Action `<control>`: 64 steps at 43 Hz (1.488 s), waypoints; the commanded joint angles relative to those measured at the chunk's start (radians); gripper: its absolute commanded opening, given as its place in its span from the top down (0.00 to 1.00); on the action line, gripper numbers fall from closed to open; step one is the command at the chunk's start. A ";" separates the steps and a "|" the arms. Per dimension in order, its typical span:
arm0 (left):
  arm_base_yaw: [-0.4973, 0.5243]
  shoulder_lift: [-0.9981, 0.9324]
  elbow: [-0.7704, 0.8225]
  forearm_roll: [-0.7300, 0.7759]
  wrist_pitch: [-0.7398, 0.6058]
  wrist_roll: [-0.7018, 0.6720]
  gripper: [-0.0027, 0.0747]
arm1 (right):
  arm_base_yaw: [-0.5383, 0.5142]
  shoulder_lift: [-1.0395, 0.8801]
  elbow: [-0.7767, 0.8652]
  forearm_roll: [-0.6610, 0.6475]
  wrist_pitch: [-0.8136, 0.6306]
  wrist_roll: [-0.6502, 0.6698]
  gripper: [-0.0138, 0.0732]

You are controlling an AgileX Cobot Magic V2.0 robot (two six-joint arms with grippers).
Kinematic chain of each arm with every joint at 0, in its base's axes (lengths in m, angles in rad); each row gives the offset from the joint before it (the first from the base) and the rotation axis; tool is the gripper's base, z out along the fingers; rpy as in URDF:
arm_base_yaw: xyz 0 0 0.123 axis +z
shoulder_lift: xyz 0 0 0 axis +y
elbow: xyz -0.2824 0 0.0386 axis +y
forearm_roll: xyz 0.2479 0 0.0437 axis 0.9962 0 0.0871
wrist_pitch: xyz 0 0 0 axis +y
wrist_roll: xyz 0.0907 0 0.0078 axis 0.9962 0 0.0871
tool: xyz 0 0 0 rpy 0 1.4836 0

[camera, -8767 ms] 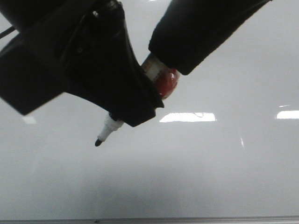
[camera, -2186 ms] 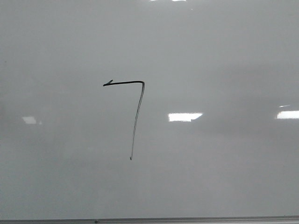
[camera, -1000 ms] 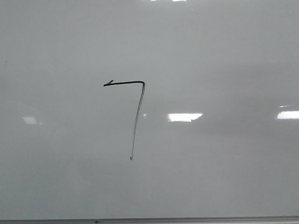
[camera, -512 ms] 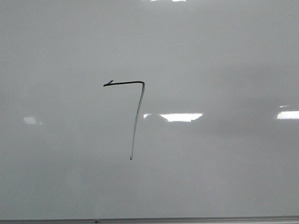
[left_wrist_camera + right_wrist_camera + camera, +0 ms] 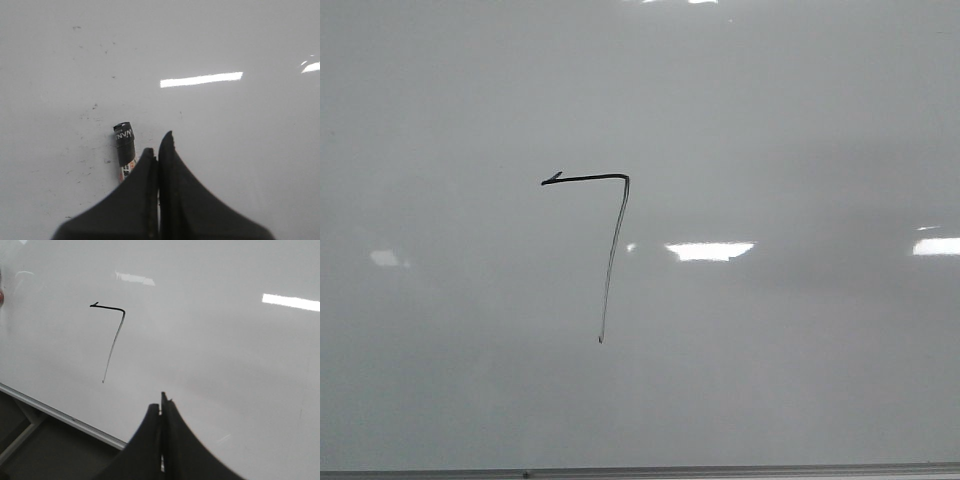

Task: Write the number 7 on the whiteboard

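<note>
The number 7 (image 5: 614, 250) is a thin black line figure on the whiteboard (image 5: 800, 350), left of centre in the front view. It also shows in the right wrist view (image 5: 114, 345), far from my right gripper (image 5: 161, 402), which is shut and empty over the board near its edge. Neither gripper shows in the front view. My left gripper (image 5: 159, 145) is shut, jaws pressed together. A capped black-and-white marker (image 5: 125, 142) lies beside and partly behind the left finger, not between the jaws.
A thin metal edge strip (image 5: 720, 470) runs along the board's near side; it also shows in the right wrist view (image 5: 60, 415), with dark floor or frame beyond. Bright light reflections (image 5: 710, 250) lie on the board. The surface under the left gripper (image 5: 90, 105) has small dark specks.
Both arms and the marker, over the blank board 8.8 s ago, are out of the front view; the 7 now stands there. In the last second the reflections shifted and my left gripper finished closing.
</note>
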 commanded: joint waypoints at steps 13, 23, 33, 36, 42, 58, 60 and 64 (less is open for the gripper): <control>-0.007 -0.003 -0.025 -0.002 -0.085 -0.008 0.99 | -0.006 0.005 -0.025 0.026 -0.059 0.001 0.92; -0.007 -0.003 -0.025 -0.002 -0.085 -0.008 0.99 | -0.006 0.005 -0.025 0.026 -0.058 0.001 0.92; -0.007 -0.003 -0.025 -0.002 -0.081 -0.008 0.99 | -0.006 0.005 -0.025 0.026 -0.058 0.001 0.92; -0.007 -0.003 -0.025 -0.002 -0.081 -0.008 0.99 | -0.006 0.005 -0.025 0.026 -0.058 0.001 0.92; -0.007 -0.003 -0.025 -0.002 -0.081 -0.008 0.99 | -0.006 0.005 -0.025 0.026 -0.058 0.001 0.92; -0.007 -0.003 -0.023 0.008 -0.087 -0.008 0.99 | -0.006 0.005 -0.025 0.026 -0.058 0.001 0.92; -0.007 -0.003 -0.011 0.026 -0.102 -0.008 0.99 | -0.006 0.005 -0.025 0.026 -0.058 0.001 0.92; -0.025 -0.023 0.013 0.156 -0.099 -0.043 0.99 | -0.006 0.005 -0.025 0.026 -0.058 0.001 0.92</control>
